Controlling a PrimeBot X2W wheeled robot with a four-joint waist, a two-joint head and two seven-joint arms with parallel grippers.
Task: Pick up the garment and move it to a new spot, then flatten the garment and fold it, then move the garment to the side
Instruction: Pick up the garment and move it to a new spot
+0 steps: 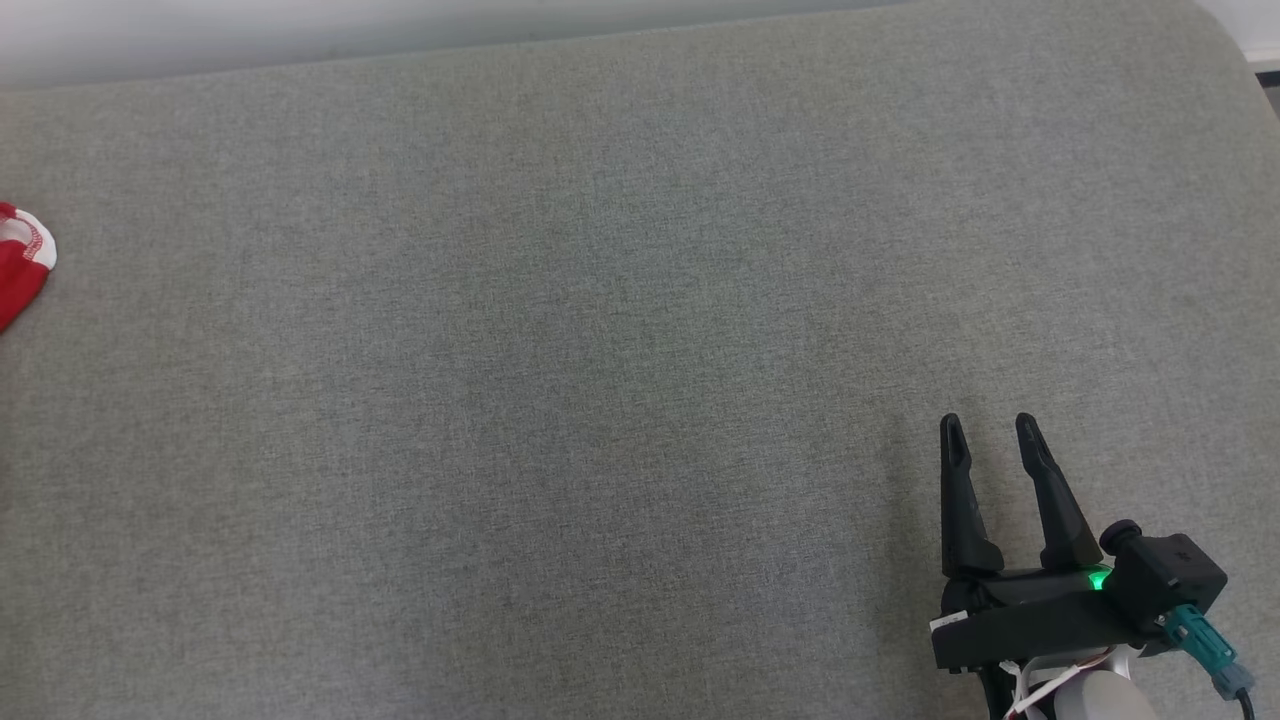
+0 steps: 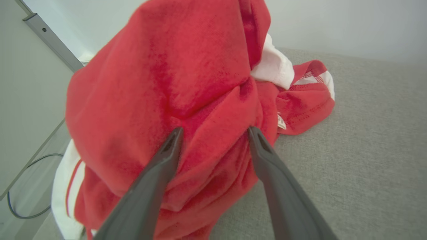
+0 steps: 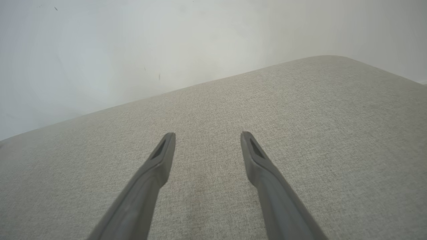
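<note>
The garment point(image 2: 186, 76) is red cloth with white trim, bunched in a heap at the left end of the grey cushion. In the head view a small corner of the garment point(image 1: 20, 262) pokes in at the left edge. My left gripper point(image 2: 215, 131) is open, its two fingertips spread against the front of the heap with a fold of red cloth between them. My right gripper point(image 1: 990, 428) is open over bare cushion at the lower right, far from the garment, and in its own wrist view the right gripper point(image 3: 207, 135) has nothing between its fingers.
The grey fabric cushion point(image 1: 620, 350) spans the head view, with a pale wall point(image 3: 133, 43) behind its far edge. In the left wrist view a floor with a dark cable point(image 2: 20, 200) and a grey panel edge point(image 2: 50, 40) lie beyond the cushion's left end.
</note>
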